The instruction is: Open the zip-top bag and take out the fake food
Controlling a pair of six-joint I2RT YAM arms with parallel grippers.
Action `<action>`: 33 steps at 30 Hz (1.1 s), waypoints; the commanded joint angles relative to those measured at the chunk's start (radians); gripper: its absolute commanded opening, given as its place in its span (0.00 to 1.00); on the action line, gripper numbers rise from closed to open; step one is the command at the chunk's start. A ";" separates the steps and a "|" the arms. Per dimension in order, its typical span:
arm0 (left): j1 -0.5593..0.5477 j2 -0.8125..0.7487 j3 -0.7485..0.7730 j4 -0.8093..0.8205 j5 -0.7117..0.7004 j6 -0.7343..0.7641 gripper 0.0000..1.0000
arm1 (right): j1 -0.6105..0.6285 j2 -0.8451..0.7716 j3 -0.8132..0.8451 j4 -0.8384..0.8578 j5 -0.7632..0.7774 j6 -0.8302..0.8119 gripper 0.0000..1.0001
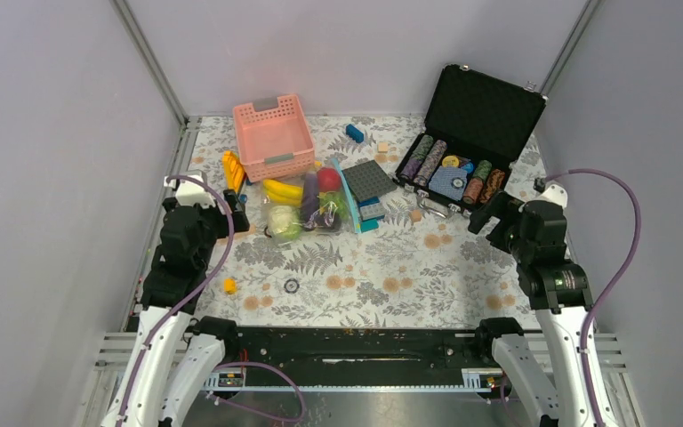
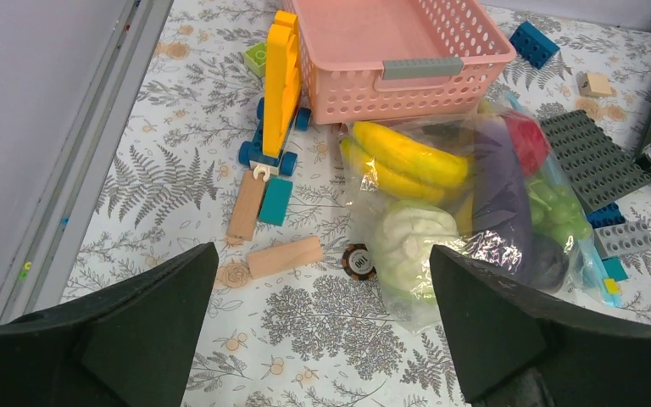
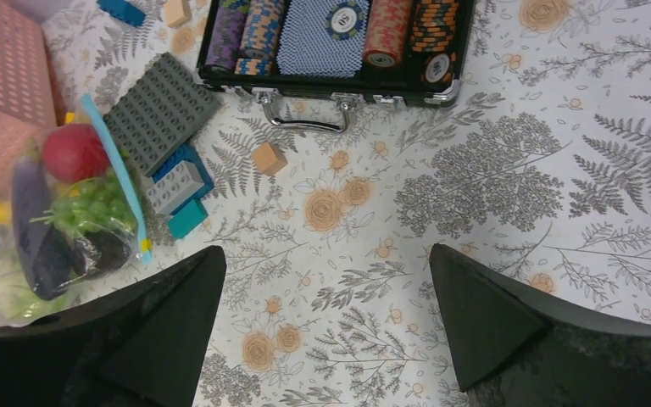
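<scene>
Top external view puts the zip-top bag point(image 1: 311, 212) flat on the table just in front of the pink basket point(image 1: 273, 135), left of centre, with all the fake food point(image 2: 407, 159) inside it. Both pincers stand wide apart and hold nothing: your left gripper point(image 2: 320, 280) hovers near the bag's bottom end, and your right gripper point(image 3: 326, 271) is well apart from it. The light-blue zipper strip point(image 3: 117, 165) runs along the bag's right edge, just beside the grey baseplate point(image 3: 159, 110) and some blocks, and it looks sealed. You would likely do best to bring the right jaws to that strip from above, clear of the blocks, and pinch only one lip of plastic. Let the left grip the other lip rather than the bulging produce. Mind the loose poker chip point(image 2: 358, 260) by the bag
</scene>
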 commanded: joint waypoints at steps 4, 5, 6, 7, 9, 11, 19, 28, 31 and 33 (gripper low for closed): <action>0.000 0.056 0.098 -0.033 -0.064 -0.056 0.99 | -0.003 0.061 0.018 0.084 -0.175 -0.022 0.98; 0.000 0.062 0.107 -0.049 -0.052 -0.044 0.99 | -0.002 0.075 0.017 0.105 -0.212 -0.001 0.98; 0.000 0.065 0.111 -0.061 -0.049 -0.038 0.99 | 0.004 0.090 0.016 0.128 -0.241 0.022 0.98; 0.000 0.065 0.112 -0.073 -0.053 -0.039 0.99 | 0.022 0.103 0.014 0.153 -0.256 0.043 0.98; 0.000 0.054 0.106 -0.087 -0.090 -0.057 0.99 | 0.106 0.135 0.017 0.193 -0.212 0.069 0.98; 0.000 0.027 0.086 -0.092 -0.143 -0.095 0.99 | 0.237 0.187 0.034 0.224 -0.111 0.085 0.98; 0.000 -0.113 0.001 -0.088 -0.166 -0.180 0.99 | 0.487 0.483 0.030 0.547 -0.054 0.357 0.98; 0.000 0.040 0.073 -0.157 -0.134 -0.210 0.99 | 0.554 0.818 0.111 0.604 -0.082 0.493 0.90; 0.000 0.066 0.097 -0.184 -0.096 -0.197 0.99 | 0.555 0.866 0.060 0.737 -0.115 0.528 0.83; 0.000 0.059 0.098 -0.189 -0.097 -0.195 0.99 | 0.558 0.906 0.054 0.778 -0.147 0.538 0.79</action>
